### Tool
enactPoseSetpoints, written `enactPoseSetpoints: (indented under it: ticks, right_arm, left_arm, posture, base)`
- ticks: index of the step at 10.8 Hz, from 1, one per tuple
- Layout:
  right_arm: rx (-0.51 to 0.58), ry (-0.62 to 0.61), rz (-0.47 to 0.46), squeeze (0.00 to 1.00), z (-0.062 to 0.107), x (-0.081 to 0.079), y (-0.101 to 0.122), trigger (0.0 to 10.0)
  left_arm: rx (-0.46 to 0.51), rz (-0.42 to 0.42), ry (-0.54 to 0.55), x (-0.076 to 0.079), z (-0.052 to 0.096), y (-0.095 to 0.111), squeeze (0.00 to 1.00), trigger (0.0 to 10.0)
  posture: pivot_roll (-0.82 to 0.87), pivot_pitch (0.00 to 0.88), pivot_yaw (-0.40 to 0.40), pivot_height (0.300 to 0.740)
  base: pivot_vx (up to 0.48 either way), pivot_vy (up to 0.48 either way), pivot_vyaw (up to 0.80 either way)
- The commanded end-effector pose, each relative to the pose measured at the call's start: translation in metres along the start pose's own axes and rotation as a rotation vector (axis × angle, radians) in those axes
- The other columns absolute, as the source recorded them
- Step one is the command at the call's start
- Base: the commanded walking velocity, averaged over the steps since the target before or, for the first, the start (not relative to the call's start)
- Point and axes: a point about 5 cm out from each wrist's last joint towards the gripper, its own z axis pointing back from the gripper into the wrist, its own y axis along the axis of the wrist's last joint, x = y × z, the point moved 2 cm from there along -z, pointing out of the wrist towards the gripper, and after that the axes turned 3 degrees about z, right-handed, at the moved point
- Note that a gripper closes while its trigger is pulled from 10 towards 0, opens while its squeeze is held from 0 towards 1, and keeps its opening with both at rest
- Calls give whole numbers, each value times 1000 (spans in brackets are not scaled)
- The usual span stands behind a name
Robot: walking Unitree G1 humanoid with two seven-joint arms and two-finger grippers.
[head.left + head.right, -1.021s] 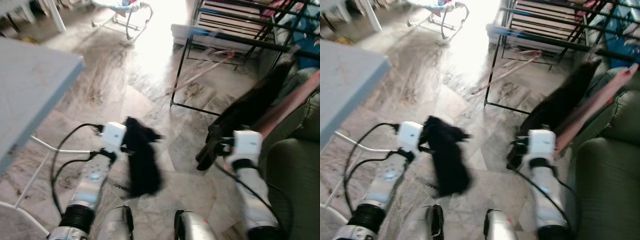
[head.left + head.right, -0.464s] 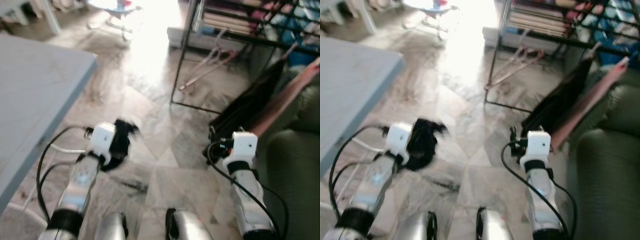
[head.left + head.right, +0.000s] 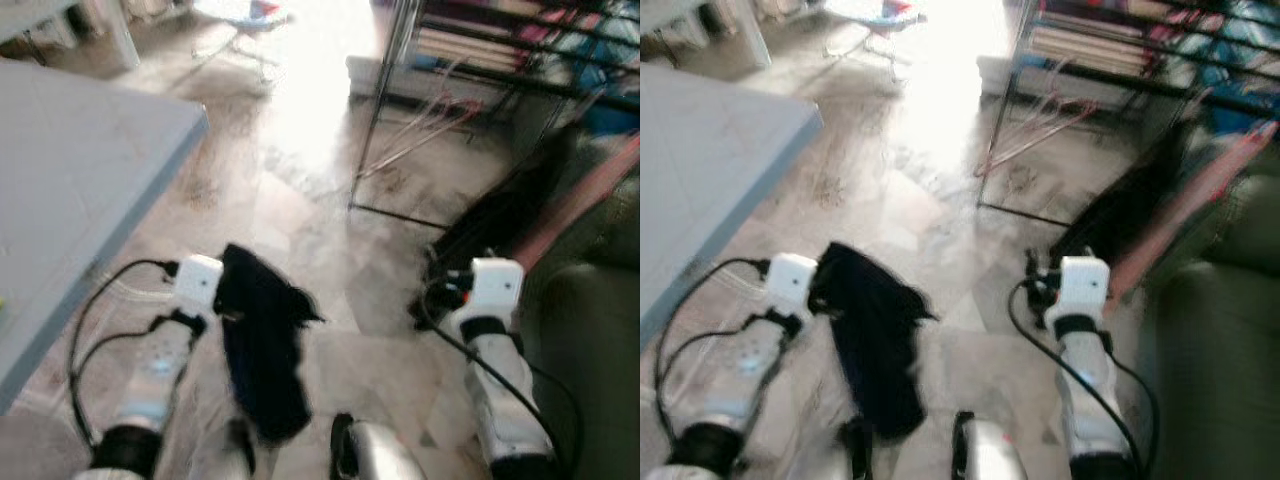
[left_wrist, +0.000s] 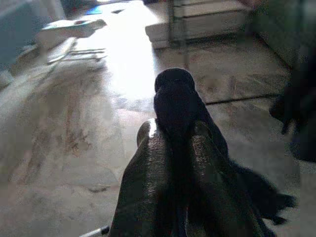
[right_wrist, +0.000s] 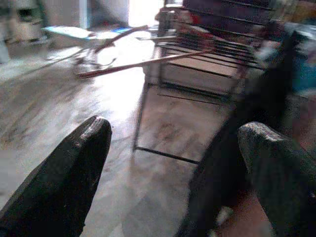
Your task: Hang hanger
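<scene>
Marble floor [image 3: 300,200] lay open down the middle, running from the robot's feet to a bright glare patch at the far end. Grey table [image 3: 70,190] closed off the left side, its corner jutting toward the centre. On the right, a green sofa [image 3: 590,330] hemmed in the near corner; beyond it stood a black metal rack [image 3: 470,60], its foot bar crossing the floor at mid-distance.

Left gripper [image 4: 173,148] held low over the near floor — fingers pressed together on a black garment [image 3: 262,350], which hung down limp beside the left arm. Right gripper [image 5: 173,168] was spread wide with nothing between its fingers [image 5: 64,182], pointed toward the rack's base.

Pale pink hangers [image 3: 1025,135] lay slanted against the rack's lower part, far right of centre. Dark cloth [image 3: 510,225] and a reddish cloth hung between the right arm and the sofa — views were blurred.
</scene>
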Motion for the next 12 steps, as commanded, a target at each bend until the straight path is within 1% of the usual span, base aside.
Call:
enactPoseSetpoints:
  ticks: [1, 3, 4, 6, 8, 9, 10, 11, 12]
  right_arm:
    - [-30, -27, 0, 0, 5, 9, -6, 10000]
    - [-19, 3, -11, 0, 6, -2, -2, 10000]
    - [-20, 14, -7, 0, 8, -3, -2, 10000]
    - [-34, 9, -2, 0, 10, 0, -5, 10000]
    - [-29, 4, 1, 0, 9, 1, -3, 10000]
    - [-33, -6, -17, 0, 7, 4, -3, 10000]
    - [-27, -21, -7, 0, 3, 9, -1, 10000]
    - [-26, -23, -6, 0, 2, 10, -1, 10000]
    - [-21, -17, -5, 0, 0, 7, 1, 10000]
  left_arm:
    - [47, -16, -31, 6, -5, 13, 0, 10000]
    - [68, -3, -40, 8, -4, 17, 0, 10000]
    - [72, 5, -37, 9, -4, 19, 0, 10000]
    - [74, 30, -27, 8, -3, 21, 0, 10000]
    - [72, 34, -30, 8, -5, 22, 0, 10000]
    - [74, 33, -39, 10, -6, 23, 0, 10000]
    - [81, 24, -56, 12, -6, 25, 0, 10000]
    - [90, 23, -63, 12, -6, 27, 0, 10000]
    - [105, 18, -101, 15, -6, 30, 0, 10000]
  posture:
    - [-57, 185, -69, 740]
    - [-53, 203, -74, 740]
    - [-42, 212, -76, 740]
    - [-47, 214, -74, 740]
    - [-50, 209, -72, 740]
    - [-47, 205, -70, 740]
    - [-39, 198, -66, 740]
    - [-37, 199, -67, 740]
    - [-37, 203, -68, 740]
  base:
    - [307, 368, -800]
    - [321, 356, 0]
    - [330, 349, 0]
    - [317, 360, 0]
    - [307, 369, 0]
    - [296, 379, 0]
    - [289, 386, 0]
    - [289, 382, 0]
    - [450, 0, 0]
